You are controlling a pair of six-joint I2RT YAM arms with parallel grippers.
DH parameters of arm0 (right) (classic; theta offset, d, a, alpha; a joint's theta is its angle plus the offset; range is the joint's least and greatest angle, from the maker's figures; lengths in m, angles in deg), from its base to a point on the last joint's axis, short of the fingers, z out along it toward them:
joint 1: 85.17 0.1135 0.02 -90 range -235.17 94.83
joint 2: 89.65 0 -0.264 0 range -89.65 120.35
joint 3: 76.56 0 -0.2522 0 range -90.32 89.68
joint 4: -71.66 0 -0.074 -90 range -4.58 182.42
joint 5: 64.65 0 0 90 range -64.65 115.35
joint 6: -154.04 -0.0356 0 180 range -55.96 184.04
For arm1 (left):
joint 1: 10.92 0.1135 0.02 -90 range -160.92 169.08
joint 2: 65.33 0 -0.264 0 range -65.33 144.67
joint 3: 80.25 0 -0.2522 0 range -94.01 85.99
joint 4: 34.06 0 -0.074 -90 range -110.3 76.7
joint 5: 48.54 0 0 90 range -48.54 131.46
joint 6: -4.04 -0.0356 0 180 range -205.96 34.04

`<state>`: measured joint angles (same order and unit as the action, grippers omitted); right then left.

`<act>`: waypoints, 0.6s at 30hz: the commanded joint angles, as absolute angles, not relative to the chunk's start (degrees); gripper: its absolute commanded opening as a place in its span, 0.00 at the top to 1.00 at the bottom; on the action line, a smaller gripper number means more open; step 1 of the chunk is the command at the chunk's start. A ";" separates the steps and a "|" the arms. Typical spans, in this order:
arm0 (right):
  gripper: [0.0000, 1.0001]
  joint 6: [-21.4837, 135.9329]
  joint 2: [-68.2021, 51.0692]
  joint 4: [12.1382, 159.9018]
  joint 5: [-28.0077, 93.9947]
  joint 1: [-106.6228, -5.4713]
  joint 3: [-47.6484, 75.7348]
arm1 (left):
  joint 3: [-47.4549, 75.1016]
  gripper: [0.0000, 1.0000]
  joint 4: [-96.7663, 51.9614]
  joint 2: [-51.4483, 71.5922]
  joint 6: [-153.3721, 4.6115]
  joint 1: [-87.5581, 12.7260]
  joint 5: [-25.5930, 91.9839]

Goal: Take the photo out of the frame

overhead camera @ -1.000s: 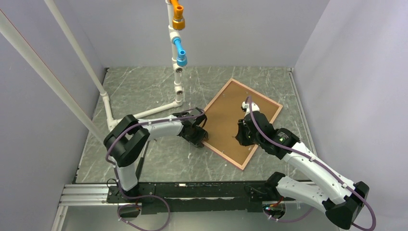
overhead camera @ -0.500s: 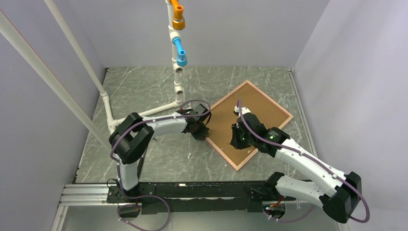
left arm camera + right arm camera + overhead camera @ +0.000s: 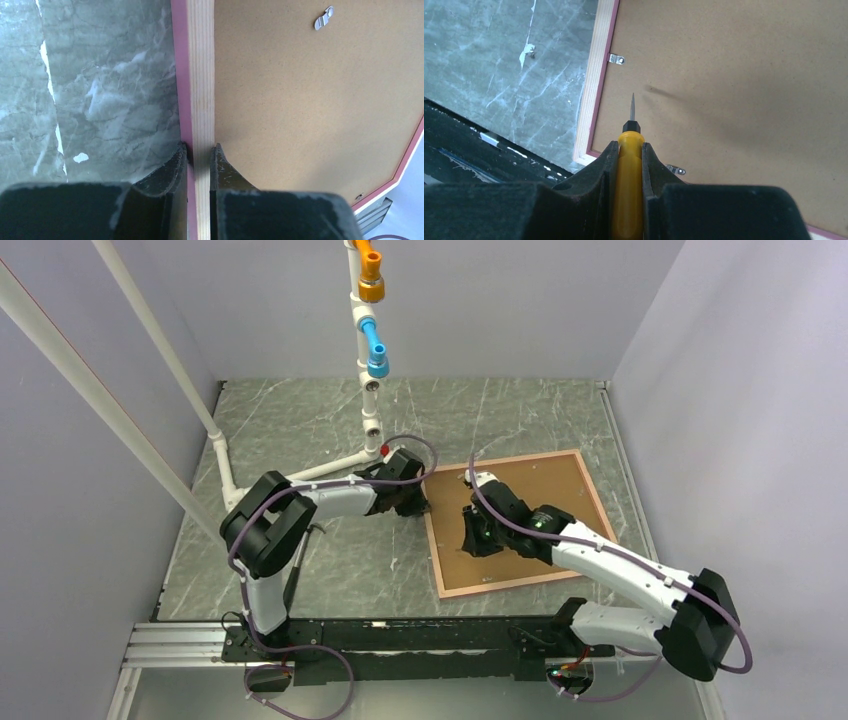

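the frame lies flat on the grey stone table, back side up. a brown board fills the whole back of it. i cannot see the photo; the brown board covers the inside of the frame.

my left gripper is at the frame's left side. its two black fingers pinch the thin wooden edge, one finger on the outer side by the table and one on the inner side over the brown board. the wood sits tight between them.

my right gripper is over the brown board, near the frame's near left corner. its fingers are pressed on a yellow tool with a black collar and a thin pointed metal tip. the tip points out over the board, toward a little metal clip on the frame's edge. i cannot tell if the tip touches the board. a second clip sits just beside my right finger, on another edge of the frame.
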<state>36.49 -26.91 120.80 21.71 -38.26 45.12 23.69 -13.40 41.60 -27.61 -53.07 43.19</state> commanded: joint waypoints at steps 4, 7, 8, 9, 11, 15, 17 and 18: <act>1.00 35.33 -22.89 114.09 23.57 -37.52 42.63 | 28.51 1.00 -12.27 44.45 -31.56 -51.83 42.55; 1.00 35.13 -21.04 112.29 24.98 -37.30 42.02 | 28.86 1.00 -12.51 44.07 -31.47 -51.73 42.50; 1.00 35.12 -20.28 112.08 24.79 -37.24 41.77 | 29.01 1.00 -12.62 43.96 -31.53 -51.73 42.51; 1.00 35.26 -19.54 112.29 24.32 -37.14 41.27 | 29.15 1.00 -12.76 43.90 -31.55 -51.74 42.45; 1.00 35.49 -18.72 112.68 23.12 -37.00 40.28 | 29.50 1.00 -13.10 43.83 -31.47 -51.78 42.23; 1.00 36.15 -17.37 112.97 22.21 -37.01 38.52 | 30.25 1.00 -14.14 43.83 -30.97 -51.74 41.98; 1.00 36.38 -15.95 113.61 22.00 -37.01 37.57 | 30.31 1.00 -14.25 43.90 -30.88 -51.76 41.98; 1.00 36.41 -15.46 113.51 22.09 -36.99 37.34 | 30.25 1.00 -14.17 43.85 -30.91 -51.73 41.98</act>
<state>35.96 -17.05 115.27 23.05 -37.27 40.79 27.03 -19.04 40.64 -29.27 -52.24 41.21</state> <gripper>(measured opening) 0.190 0.156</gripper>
